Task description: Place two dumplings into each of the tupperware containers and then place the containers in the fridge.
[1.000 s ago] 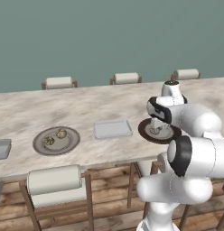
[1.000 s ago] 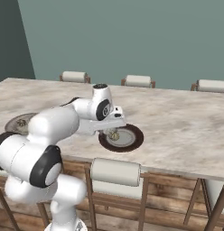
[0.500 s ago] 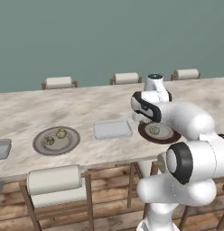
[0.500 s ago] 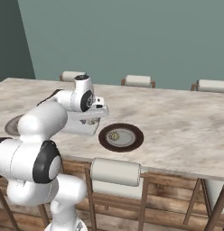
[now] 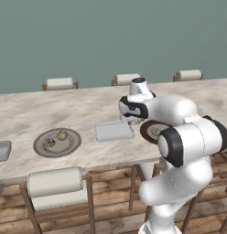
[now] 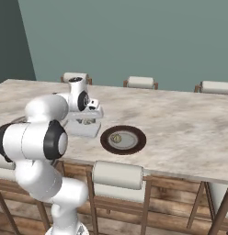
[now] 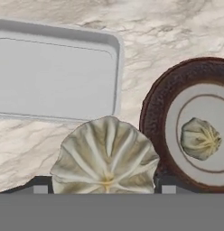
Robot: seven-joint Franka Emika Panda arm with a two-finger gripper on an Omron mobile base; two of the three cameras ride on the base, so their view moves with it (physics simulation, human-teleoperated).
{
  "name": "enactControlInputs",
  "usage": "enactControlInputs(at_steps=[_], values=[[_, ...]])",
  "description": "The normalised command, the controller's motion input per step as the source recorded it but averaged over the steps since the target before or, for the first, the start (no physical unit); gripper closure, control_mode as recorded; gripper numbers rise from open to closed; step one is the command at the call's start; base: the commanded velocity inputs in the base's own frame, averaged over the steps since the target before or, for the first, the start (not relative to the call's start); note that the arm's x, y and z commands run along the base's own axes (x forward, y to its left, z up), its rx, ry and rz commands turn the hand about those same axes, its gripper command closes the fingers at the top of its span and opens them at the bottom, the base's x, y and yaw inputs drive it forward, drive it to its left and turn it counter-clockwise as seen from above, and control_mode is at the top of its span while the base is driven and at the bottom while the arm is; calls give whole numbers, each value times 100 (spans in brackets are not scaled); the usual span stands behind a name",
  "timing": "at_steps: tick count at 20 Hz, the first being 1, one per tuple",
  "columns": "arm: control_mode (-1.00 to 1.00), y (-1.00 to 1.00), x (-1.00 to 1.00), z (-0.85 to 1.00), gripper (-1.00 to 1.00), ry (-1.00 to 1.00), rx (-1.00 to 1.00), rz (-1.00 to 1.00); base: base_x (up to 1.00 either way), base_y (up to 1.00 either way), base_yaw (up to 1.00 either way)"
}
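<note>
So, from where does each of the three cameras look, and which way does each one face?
Left base view: behind the arm, left; faces the counter; arm at right.
Right base view: behind, right; same counter; arm at left.
Hand view: on the hand, facing down; gripper carrying a dumpling.
Shared: grey container, brown plate.

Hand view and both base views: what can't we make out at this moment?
- Hand view: gripper hides the dumpling's bottom.
- Hand view: plate cut off at right.
- Left base view: arm covers part of the nearer plate.
- Left base view: far-left container cut by the edge.
</note>
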Motion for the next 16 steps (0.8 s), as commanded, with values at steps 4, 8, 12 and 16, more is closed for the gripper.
enactControlInputs(at_steps=[4, 8, 12, 16], values=[[-100, 25, 49, -41, 100, 0, 0, -7, 0, 0, 0], [-100, 22, 47, -43, 100, 1, 0, -3, 0, 0, 0], [-100, 22, 50, -35, 100, 0, 0, -3, 0, 0, 0], [-100, 15, 50, -33, 100, 0, 0, -2, 0, 0, 0]])
